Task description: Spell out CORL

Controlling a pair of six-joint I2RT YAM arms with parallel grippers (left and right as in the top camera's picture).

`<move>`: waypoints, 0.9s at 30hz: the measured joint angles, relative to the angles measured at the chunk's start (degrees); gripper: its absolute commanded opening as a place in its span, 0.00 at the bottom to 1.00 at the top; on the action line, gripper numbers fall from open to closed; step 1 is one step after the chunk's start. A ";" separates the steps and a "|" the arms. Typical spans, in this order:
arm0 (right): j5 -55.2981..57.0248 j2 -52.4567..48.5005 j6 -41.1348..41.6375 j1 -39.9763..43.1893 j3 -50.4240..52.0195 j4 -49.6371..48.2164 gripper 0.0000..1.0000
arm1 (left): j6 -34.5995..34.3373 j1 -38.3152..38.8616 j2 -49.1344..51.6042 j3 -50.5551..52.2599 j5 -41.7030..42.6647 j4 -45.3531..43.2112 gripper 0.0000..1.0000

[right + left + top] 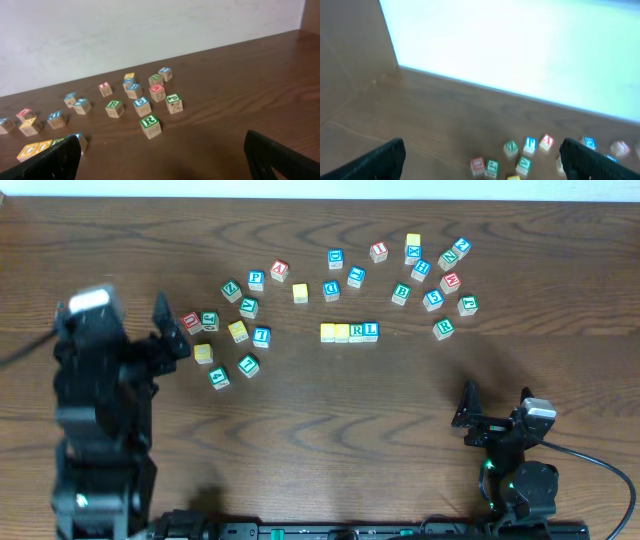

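Overhead: four letter cubes (349,331) sit in a row on the tabletop (300,430); left pincer (172,330) and right pincer (497,405) both released, empty.

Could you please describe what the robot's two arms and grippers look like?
The left arm and right arm are black and chunky, each with a whitish block by its wrist. The left gripper and right gripper are black, two-fingered. A black cable trails from the right arm.

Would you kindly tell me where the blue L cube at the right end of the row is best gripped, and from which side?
Probably grip its near and far faces, coming straight down from above. The L cube sits flat with its left face against the R cube, so only that opposite pair of sides is free.
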State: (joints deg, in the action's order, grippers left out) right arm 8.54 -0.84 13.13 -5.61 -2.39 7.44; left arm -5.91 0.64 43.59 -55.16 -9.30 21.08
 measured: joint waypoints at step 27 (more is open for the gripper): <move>-0.15 0.15 0.00 0.00 0.11 -0.02 0.99 | 2.99 -7.37 -42.91 54.62 7.06 -20.96 0.98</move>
State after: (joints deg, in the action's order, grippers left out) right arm 8.38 -0.69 13.13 -5.61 -2.28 7.42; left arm -2.92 -6.72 0.69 -0.54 -2.24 0.12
